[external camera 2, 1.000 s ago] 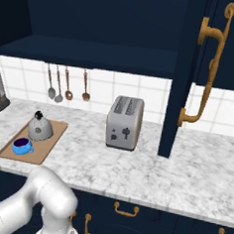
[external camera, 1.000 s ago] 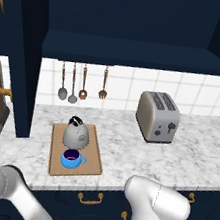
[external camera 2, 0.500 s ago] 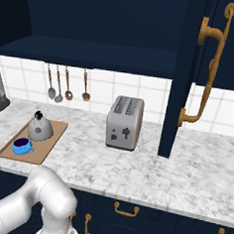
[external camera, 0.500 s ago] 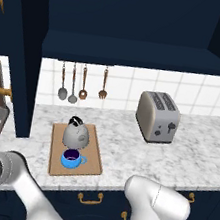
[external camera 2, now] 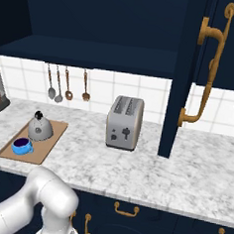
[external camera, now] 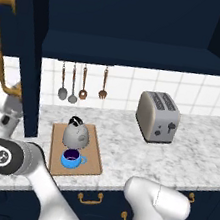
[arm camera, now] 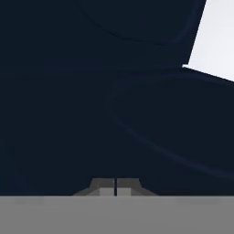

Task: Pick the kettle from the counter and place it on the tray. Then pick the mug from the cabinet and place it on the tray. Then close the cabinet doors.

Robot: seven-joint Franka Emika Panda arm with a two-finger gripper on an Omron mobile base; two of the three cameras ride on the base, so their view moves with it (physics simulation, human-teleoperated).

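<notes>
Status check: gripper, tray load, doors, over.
Gripper shut, empty, facing a navy door panel. Kettle and mug on tray. Both cabinet doors open. Nothing blocking.

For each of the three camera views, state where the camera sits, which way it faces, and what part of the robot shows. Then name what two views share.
Left base view: behind the arm's left, facing the counter; arm at lower right.
Right base view: behind its right, facing the same counter; arm at lower left.
Hand view: on the hand, facing a navy cabinet door; shut end effector.
Shared by both base views: kettle, mug, tray, toaster.
</notes>
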